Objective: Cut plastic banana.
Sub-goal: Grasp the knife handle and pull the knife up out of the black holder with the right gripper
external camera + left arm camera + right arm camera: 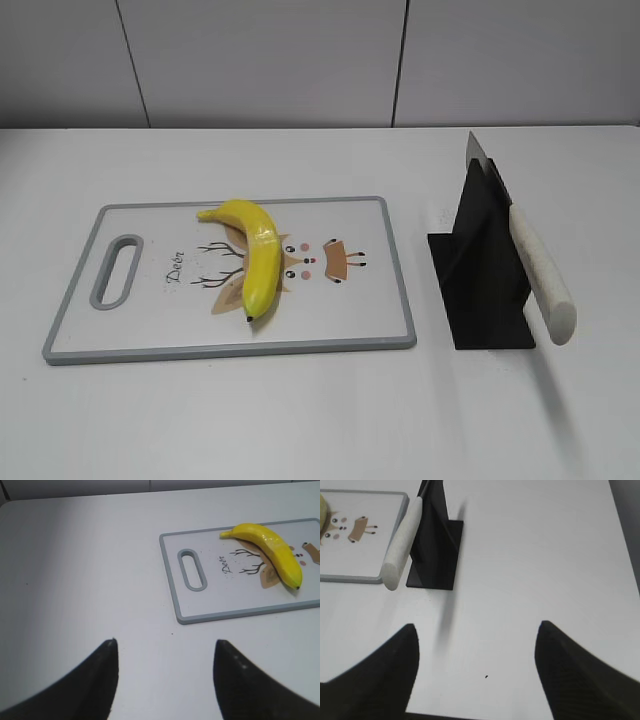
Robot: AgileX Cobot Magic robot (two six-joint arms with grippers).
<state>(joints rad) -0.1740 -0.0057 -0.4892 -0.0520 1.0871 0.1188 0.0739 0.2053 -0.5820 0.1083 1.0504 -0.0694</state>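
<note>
1. We see a white table that carries every item.
2. We find a cutting board with a grey rim, a handle slot at its left end and a deer print at its middle, lying flat on the table.
3. We see a black knife stand just to the right of the board, not touching it.
4. We see a knife resting in the stand, its pale handle pointing toward the camera and its blade tip rising behind.
5. We locate the plastic banana on the board, near its middle, lying across the deer print.
6. We see the left gripper spread wide and holding nothing, above bare table left of the board.
7. We see the right gripper likewise spread and holding nothing, above bare table near the stand.
</note>
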